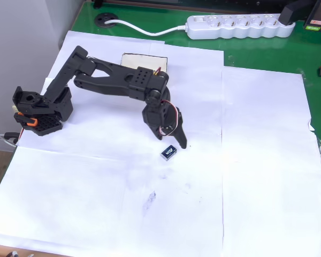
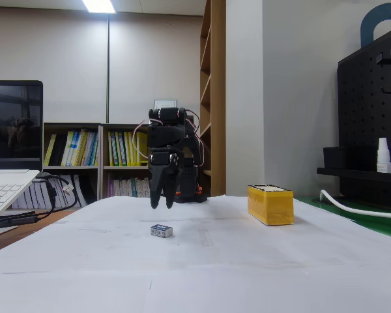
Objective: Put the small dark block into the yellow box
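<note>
STATUS: block [image 2: 161,230] not yet gripped, lying on paper | TOOL: gripper [image 2: 161,203] empty above it, fingers narrow | REMAINING: you must grasp, carry to yellow box [image 2: 270,205], release

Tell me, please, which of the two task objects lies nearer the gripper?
The small dark block, lying on the paper just below the gripper; the yellow box stands farther away.

Open white surface [image 1: 257,187] fills lower and right frame in overhead view. Small dark block [image 1: 169,152] sits alone, clear on all sides. Yellow box [image 2: 270,204] partly under the arm [image 1: 117,80]; power strip [image 1: 238,25] along top edge.
</note>
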`<state>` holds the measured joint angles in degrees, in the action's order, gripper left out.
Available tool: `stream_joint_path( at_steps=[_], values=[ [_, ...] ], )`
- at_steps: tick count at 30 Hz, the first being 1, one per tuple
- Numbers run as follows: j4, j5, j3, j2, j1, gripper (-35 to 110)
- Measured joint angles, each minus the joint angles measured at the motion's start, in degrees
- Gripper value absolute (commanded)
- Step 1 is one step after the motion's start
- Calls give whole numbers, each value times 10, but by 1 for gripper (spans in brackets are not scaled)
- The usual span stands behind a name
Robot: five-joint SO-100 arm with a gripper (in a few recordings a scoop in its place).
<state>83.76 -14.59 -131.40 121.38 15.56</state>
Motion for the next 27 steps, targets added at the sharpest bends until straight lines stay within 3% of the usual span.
stream_joint_path(
  at_steps=[24, 27],
  values=[
    [-4, 4, -47, 104, 31, 27],
    [-4, 4, -47, 104, 27, 21]
  ],
)
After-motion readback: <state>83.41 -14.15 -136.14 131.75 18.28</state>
